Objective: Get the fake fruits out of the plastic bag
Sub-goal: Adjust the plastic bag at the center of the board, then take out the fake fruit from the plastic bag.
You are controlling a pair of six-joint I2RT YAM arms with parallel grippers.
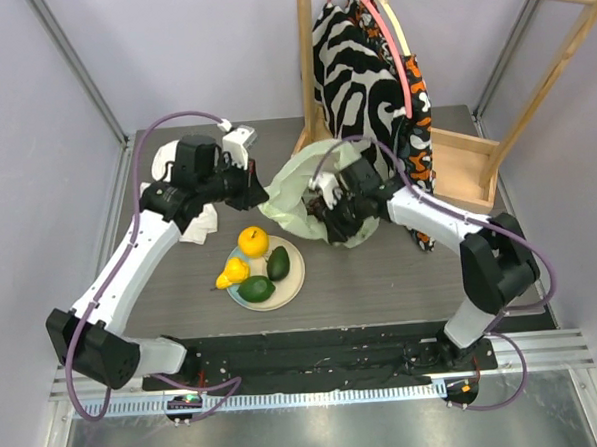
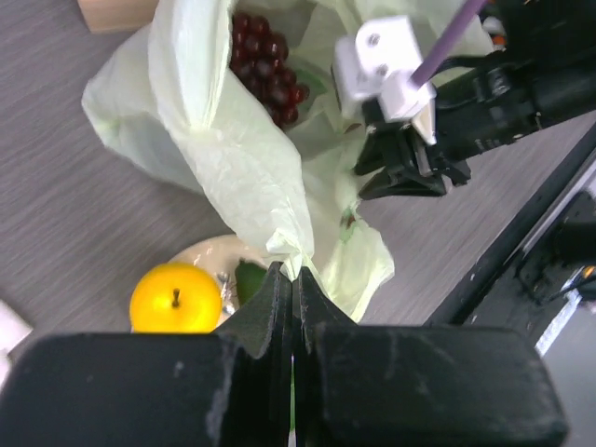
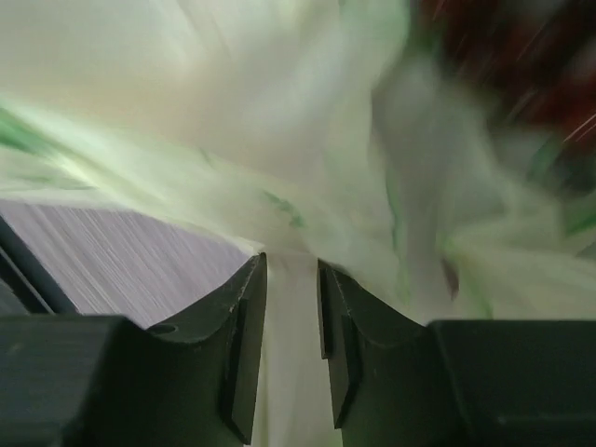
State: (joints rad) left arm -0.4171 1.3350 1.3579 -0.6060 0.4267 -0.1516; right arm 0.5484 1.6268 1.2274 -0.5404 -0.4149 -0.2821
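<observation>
The pale green plastic bag (image 1: 298, 181) lies behind the plate (image 1: 296, 284). My left gripper (image 1: 260, 193) is shut on the bag's near edge and pinches a fold of it in the left wrist view (image 2: 293, 272). The dark red grape bunch (image 2: 268, 63) lies inside the bag (image 2: 233, 158). My right gripper (image 1: 326, 214) is at the bag's right side, its jaws slightly apart with bag film (image 3: 279, 112) between and behind them (image 3: 291, 265). A dark red blur (image 3: 507, 56) shows past them. On the plate lie the yellow-orange round fruit (image 1: 252, 241), the yellow pear (image 1: 231, 274) and two green avocados (image 1: 279, 263) (image 1: 257, 289).
A wooden clothes rack (image 1: 466, 165) with a black-and-white patterned garment (image 1: 356, 75) stands behind the bag at the back right. A white cloth (image 1: 200, 221) lies under my left arm. The black front rail (image 1: 315, 348) runs along the table's near edge.
</observation>
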